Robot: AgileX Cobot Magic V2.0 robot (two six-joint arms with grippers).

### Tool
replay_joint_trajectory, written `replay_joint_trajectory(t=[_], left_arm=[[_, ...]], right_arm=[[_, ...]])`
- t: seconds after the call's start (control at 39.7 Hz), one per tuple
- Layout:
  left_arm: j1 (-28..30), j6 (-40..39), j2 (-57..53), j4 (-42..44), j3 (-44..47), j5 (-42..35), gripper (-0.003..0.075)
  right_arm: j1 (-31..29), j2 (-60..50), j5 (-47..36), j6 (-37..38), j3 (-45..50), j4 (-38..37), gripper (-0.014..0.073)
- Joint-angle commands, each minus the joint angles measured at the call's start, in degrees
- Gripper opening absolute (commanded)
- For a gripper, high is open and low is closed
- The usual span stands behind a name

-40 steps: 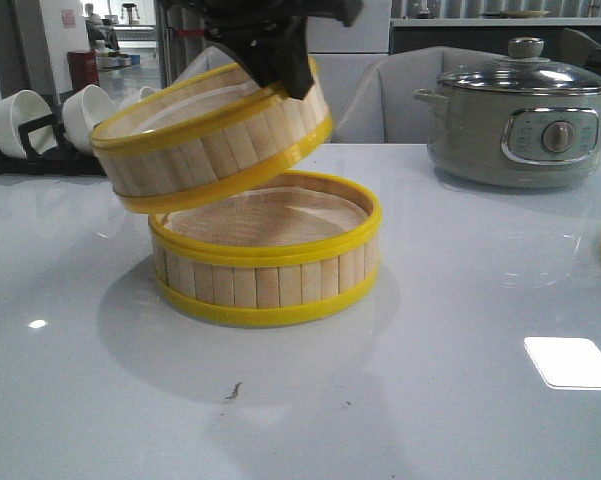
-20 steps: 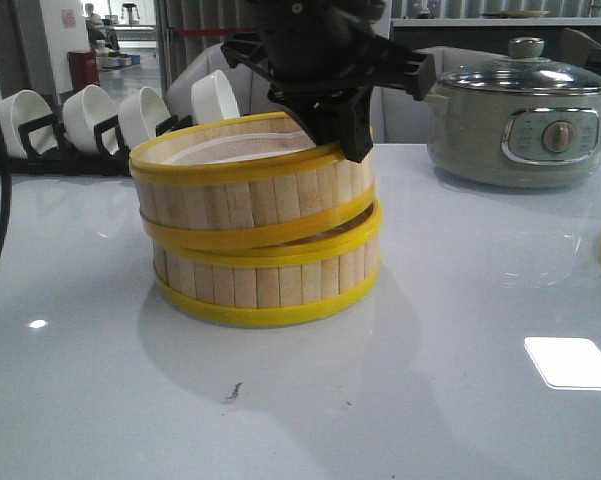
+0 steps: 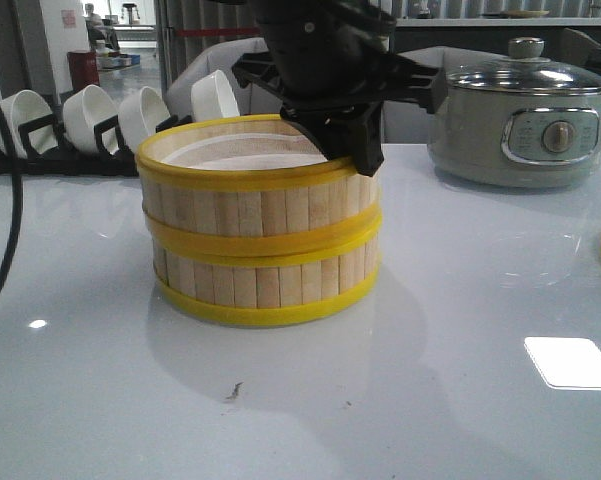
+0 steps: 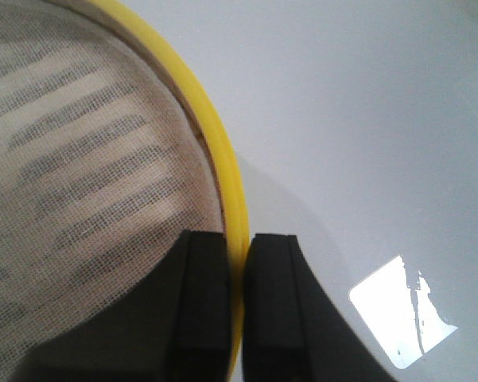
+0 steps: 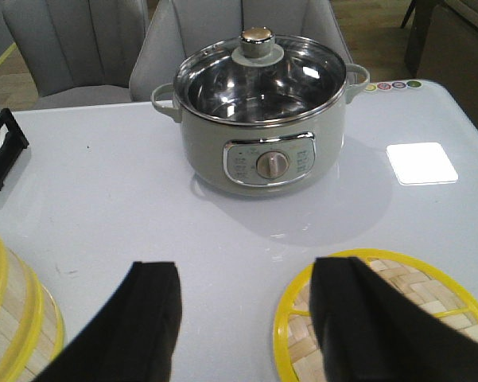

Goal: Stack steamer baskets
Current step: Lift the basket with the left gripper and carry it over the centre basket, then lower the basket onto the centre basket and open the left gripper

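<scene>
The glossy white table (image 3: pixel 460 400) threw back the ceiling lights, and chairs stood behind it. The left gripper (image 4: pixel 237 263) was pinched on the yellow rim of the upper steamer basket (image 3: pixel 250 195), one finger inside over the pale mesh liner (image 4: pixel 79 175) and one outside, so the thin wall sat clamped between them. That hold on the rim made sense to me: it let the tier hang tilted and level out as it settled onto the lower steamer basket (image 3: pixel 265 280), which lay directly beneath the pincer. The two tiers looked seated, rim on rim, though the upper one seemed a touch offset toward the bowls (hard to be sure from the front). I judged the placing nearly done, with only the release left.

The right gripper (image 5: pixel 246 318) hovered with its fingers spread and nothing between them, just above a woven bamboo steamer lid (image 5: pixel 398 310) with a yellow rim. Beyond that gripper stood the grey-green electric pot (image 5: pixel 258 131) with its glass lid. Behind and to one side of the left pincer, white bowls (image 3: pixel 90 110) rested in a black rack (image 3: pixel 40 150), well apart from the stack. Nothing crowded the baskets.
</scene>
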Motion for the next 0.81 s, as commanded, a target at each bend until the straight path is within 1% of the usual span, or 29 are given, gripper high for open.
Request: replay_joint_trajectory(t=[0.0,0.3,0.4,0.5,0.68,0.78], left_arm=[[-0.93,0.22,-2.91,-0.52,-2.14,-3.79,0.0085],[-0.93,0.22,-2.91,-0.52,-2.14,-3.79,0.0085],[-0.93,0.22,-2.91,-0.15,-2.14,-3.79,0.0097],[-0.93,0.22,-2.91,0.14,-2.14,-3.79,0.0148],[-0.93,0.22,-2.91,0.14,-2.26,-3.79,0.0310],[-0.93,0.22,-3.01,0.55,-2.52,-3.67,0.0377]], right_arm=[[-0.04,-0.55,-5.14,-0.66,-2.15,-0.11,0.0474],[-0.04,-0.55,-5.14,-0.66,-2.15,-0.11,0.0474],[-0.04,-0.55,-5.14,-0.66,-2.15,-0.11,0.0474],[-0.04,-0.55,-5.14,-0.66,-2.15,-0.11,0.0474],[-0.04,-0.55,-5.14,-0.66,-2.15,-0.11,0.0474],[-0.04,-0.55,-5.14,-0.66,-2.15,-0.11,0.0474]])
